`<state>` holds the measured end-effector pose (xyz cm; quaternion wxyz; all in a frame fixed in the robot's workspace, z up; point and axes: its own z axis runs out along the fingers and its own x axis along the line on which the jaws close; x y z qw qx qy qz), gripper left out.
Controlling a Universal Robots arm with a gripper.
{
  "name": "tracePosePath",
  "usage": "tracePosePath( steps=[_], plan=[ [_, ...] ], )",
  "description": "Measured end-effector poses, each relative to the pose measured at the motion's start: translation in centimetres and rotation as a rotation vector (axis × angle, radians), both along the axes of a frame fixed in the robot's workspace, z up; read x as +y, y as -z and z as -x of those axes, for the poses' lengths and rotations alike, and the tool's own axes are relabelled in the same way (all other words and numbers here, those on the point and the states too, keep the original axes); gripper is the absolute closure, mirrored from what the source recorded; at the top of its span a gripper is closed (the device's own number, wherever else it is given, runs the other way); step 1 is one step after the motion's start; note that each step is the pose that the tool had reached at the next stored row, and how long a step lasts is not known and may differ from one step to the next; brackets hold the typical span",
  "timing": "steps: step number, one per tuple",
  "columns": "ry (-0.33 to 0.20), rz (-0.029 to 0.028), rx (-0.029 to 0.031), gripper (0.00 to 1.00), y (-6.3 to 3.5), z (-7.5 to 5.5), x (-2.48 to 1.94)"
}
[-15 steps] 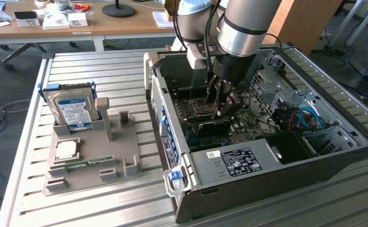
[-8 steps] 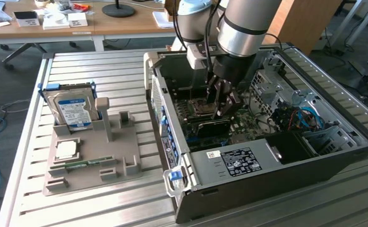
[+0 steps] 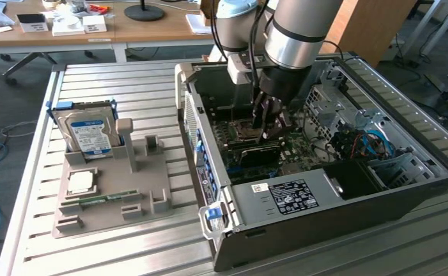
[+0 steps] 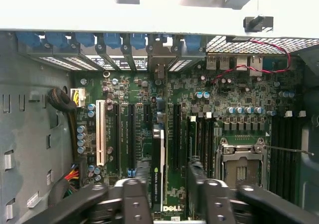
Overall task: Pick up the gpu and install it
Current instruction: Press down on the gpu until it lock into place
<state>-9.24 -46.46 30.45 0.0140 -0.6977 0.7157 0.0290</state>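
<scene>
I have the gripper (image 4: 169, 196) inside the case (image 3: 301, 198), fingers (image 4: 137, 199) apart either side of the gpu (image 4: 158, 164), which stands edge-on in its motherboard (image 4: 234, 104) slot. Install step looks nearly done; my next move is to close the gripper, still down over the card.

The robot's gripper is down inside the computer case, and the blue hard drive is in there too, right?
Not quite. The gripper is down inside the computer case, but the blue hard drive stands outside it, in the grey holder on the table, as the exterior view shows.
</scene>
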Motion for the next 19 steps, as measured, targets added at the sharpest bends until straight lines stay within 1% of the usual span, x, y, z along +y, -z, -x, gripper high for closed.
tracePosePath(
  steps=[3,5,8,9,17,19],
  plan=[
    [0.0,0.0,0.0,0.68,0.0,0.0,0.0],
    [0.0,0.0,0.0,0.68,0.0,0.0,0.0],
    [0.0,0.0,0.0,0.86,0.0,0.0,0.0],
    [0.0,0.0,0.0,0.89,0.0,0.0,0.0],
    [0.0,0.0001,0.0,0.89,0.01,0.0,0.0],
    [0.0,0.0001,0.0,0.89,0.28,0.0,0.0]
  ],
)
